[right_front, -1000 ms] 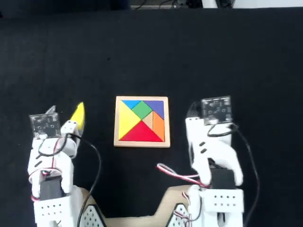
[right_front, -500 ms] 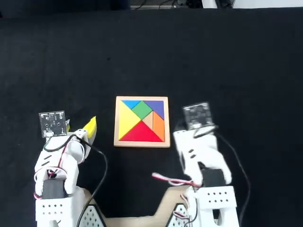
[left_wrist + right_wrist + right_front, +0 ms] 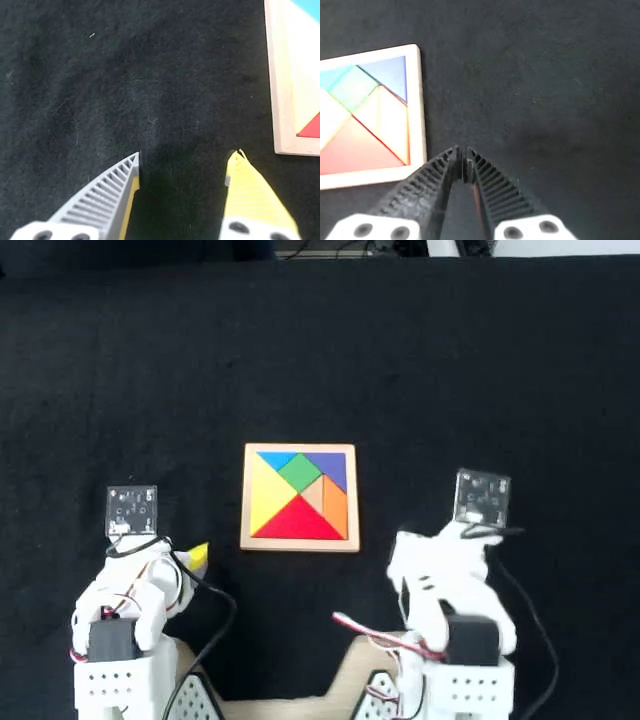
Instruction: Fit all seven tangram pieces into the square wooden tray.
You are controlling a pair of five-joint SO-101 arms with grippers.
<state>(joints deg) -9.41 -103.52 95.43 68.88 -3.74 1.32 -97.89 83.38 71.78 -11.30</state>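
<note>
1. Grippers were pictured nearest: the left gripper (image 3: 188,155) spread open and empty, the right gripper (image 3: 462,150) pinched closed on nothing.
2. Beyond them, the square wooden tray (image 3: 243,500) was seen filled with the tangram pieces (image 3: 300,498).
3. A stray gripper sweep, it was judged, could nudge the tray, unseating pieces.

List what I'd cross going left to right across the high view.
left arm → square wooden tray → right arm
</note>
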